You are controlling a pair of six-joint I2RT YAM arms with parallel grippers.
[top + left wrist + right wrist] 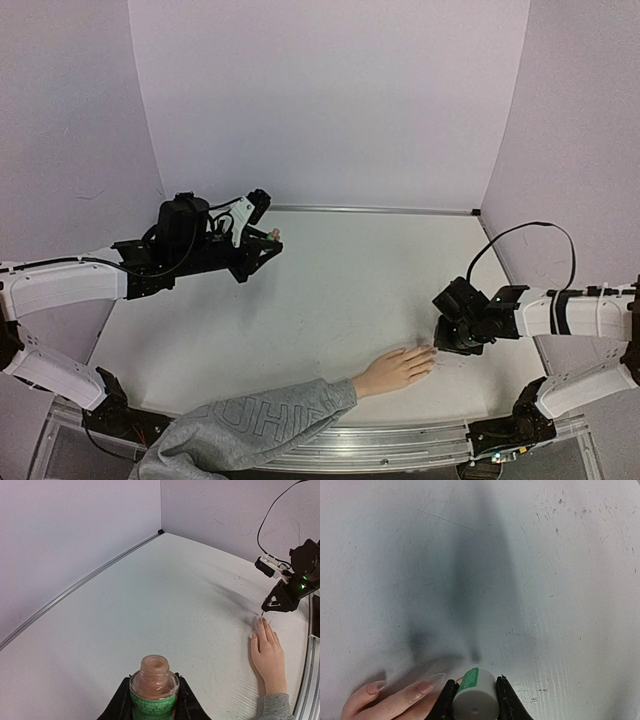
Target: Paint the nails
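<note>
The flesh-coloured mannequin hand point(395, 370) lies flat near the front edge, with a grey sleeve point(250, 430) behind it. Its pale nails point(432, 680) show in the right wrist view, just left of my right gripper point(475, 696). That gripper is shut on a white cap with a green label point(476, 700) and points down at the fingertips point(260, 622). The brush under the cap is hidden in the wrist view. My left gripper point(152, 697) is shut on an open bottle of pinkish polish point(154, 685) and holds it above the table at the far left point(270, 237).
The white table point(340, 290) is walled in by pale panels at the back and both sides. A metal rail point(400, 445) runs along the front edge. A black cable point(520, 235) loops above the right arm.
</note>
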